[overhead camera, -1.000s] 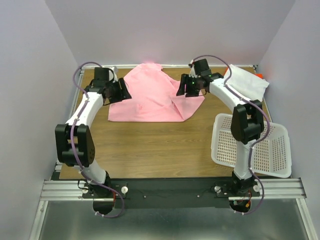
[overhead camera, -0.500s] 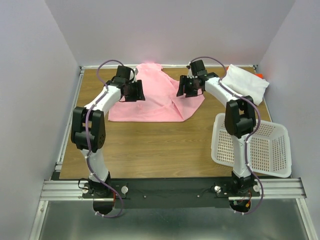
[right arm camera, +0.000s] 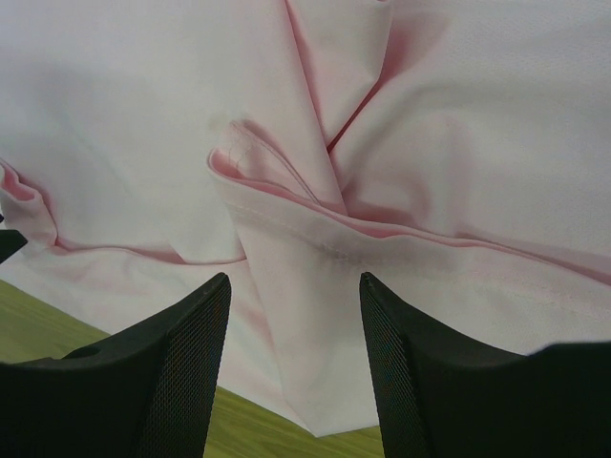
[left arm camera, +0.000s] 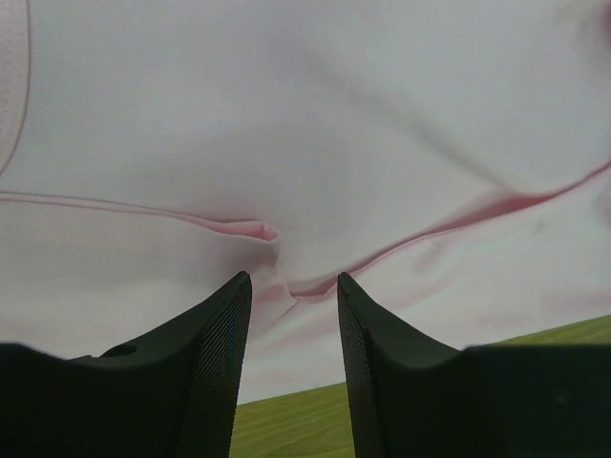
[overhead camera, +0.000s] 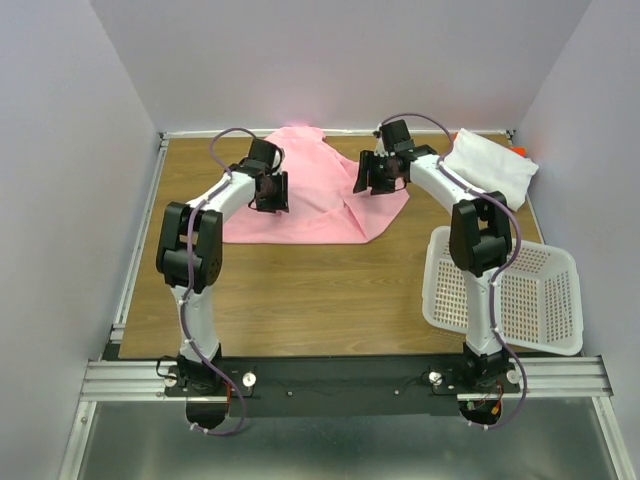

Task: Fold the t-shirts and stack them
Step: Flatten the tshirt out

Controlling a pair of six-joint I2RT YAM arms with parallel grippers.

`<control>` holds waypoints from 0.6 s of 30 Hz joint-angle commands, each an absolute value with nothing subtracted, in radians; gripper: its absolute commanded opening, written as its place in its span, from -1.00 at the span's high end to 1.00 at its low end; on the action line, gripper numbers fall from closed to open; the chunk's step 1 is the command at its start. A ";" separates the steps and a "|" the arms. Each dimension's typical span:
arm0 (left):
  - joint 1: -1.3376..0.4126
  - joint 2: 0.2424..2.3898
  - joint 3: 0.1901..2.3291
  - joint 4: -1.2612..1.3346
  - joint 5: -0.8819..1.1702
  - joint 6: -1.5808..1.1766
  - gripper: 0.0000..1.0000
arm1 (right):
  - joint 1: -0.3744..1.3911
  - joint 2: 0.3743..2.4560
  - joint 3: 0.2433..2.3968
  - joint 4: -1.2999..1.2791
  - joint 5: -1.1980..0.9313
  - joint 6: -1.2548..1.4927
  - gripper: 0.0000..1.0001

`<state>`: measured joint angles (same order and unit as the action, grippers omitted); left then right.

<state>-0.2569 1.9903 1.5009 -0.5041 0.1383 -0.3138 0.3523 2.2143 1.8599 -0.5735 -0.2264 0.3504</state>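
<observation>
The light pink t-shirt (overhead camera: 310, 190) lies partly folded at the back middle of the table. It fills the left wrist view (left arm camera: 305, 124) and the right wrist view (right arm camera: 401, 124). My left gripper (overhead camera: 272, 190) is open over the shirt's left part, above a folded seam (left arm camera: 258, 229). My right gripper (overhead camera: 372, 180) is open over the shirt's right side, above a folded flap (right arm camera: 286, 286). Neither holds cloth. The white t-shirt (overhead camera: 490, 165) lies bunched at the back right. A bit of the orange-red one (overhead camera: 519, 153) shows behind it.
A white perforated basket (overhead camera: 505, 290) sits at the right, beside my right arm. Bare wooden table (overhead camera: 300, 290) spreads in front of the pink shirt. Walls close the table on the left, back and right.
My left gripper has moved right from the shirt's left edge onto the shirt. My right gripper has come down slightly. The pink shirt has barely changed.
</observation>
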 commanded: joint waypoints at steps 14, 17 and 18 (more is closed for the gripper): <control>-0.028 1.963 1.486 -0.499 0.008 -0.232 0.01 | 0.351 2.151 1.796 -0.575 -0.212 0.364 -0.27; -0.025 1.980 1.499 -0.476 -0.038 -0.209 0.01 | 0.353 2.148 1.793 -0.575 -0.213 0.364 -0.27; -0.023 1.994 1.503 -0.476 -0.049 -0.206 0.02 | 0.353 2.146 1.792 -0.575 -0.215 0.364 -0.27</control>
